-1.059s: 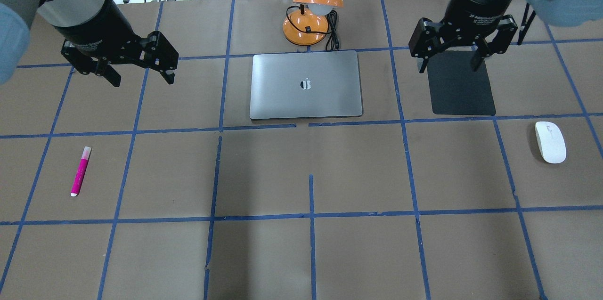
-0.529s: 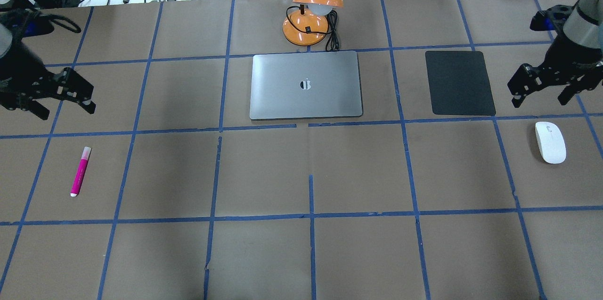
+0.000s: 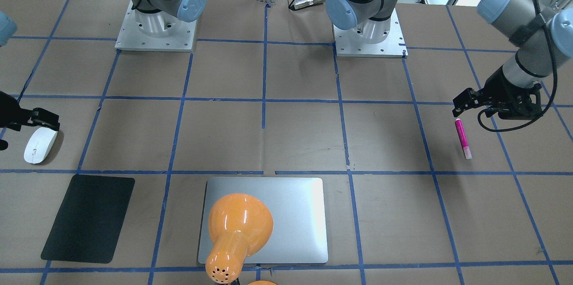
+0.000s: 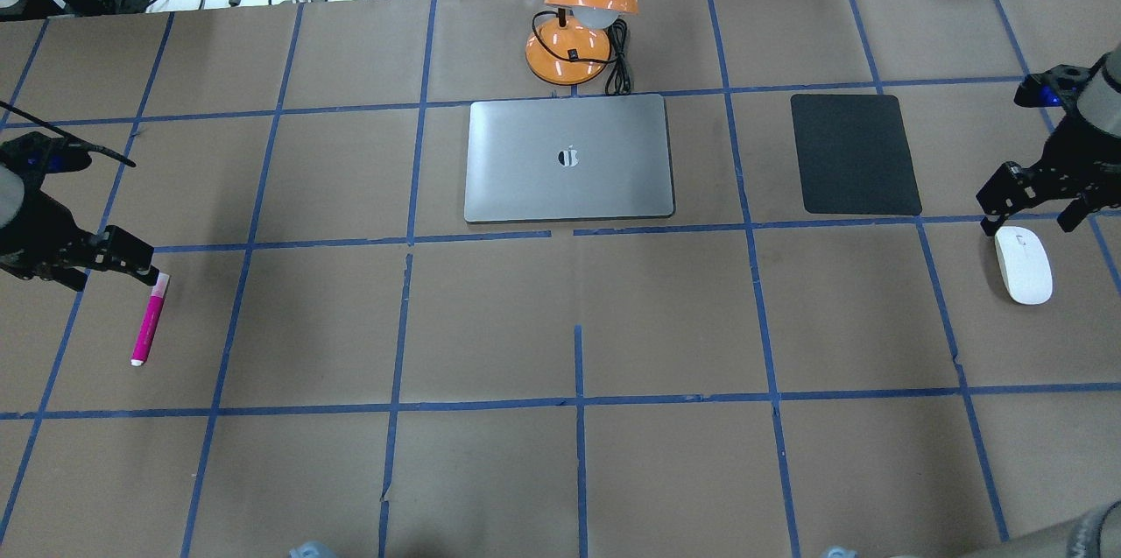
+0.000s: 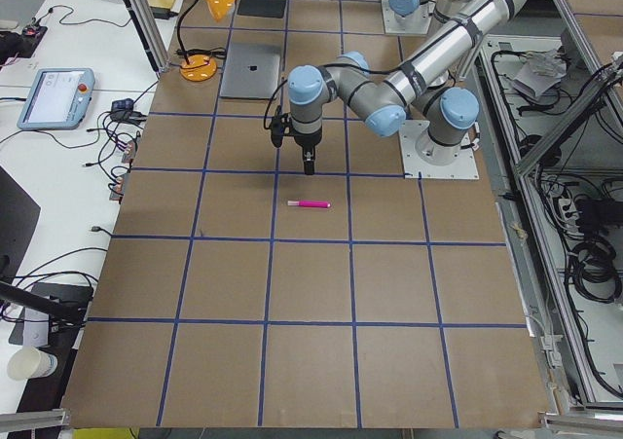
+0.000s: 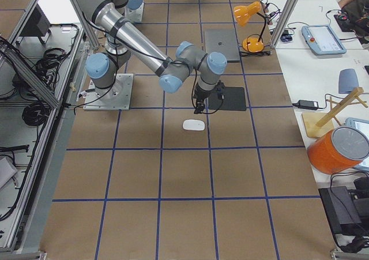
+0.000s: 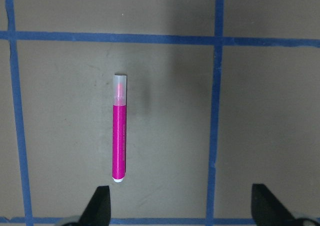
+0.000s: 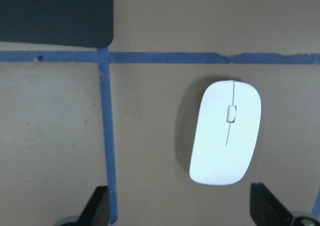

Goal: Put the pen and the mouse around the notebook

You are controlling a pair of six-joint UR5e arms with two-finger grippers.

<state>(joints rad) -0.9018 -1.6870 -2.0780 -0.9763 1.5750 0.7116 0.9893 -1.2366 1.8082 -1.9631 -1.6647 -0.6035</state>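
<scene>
**Pen and mouse lay at opposite ends, jaws spread over each**

The pen (image 4: 149, 319) lay flat on the bench (image 4: 666, 321) far out on the robot's left, its pale cap pointing away from the robot, well apart from the notebook (image 4: 569, 158). The left jaws hung above the bench near the capped end, spread wide and gripping nothing; in the left wrist view the pen sat ahead of them, closer to one finger than the other.

The mouse (image 4: 1023, 264) rested far out on the robot's right, inside a taped square of its own, also well apart from the notebook. The right jaws hovered near its far end, likewise spread wide and empty, clear of the mouse.

The notebook lay closed at the middle of the bench's far side. A black pad (image 4: 854, 153) lay between it and the mouse's side, just across a tape line from the mouse. An orange lamp (image 4: 578, 24) stood just behind the notebook.
</scene>
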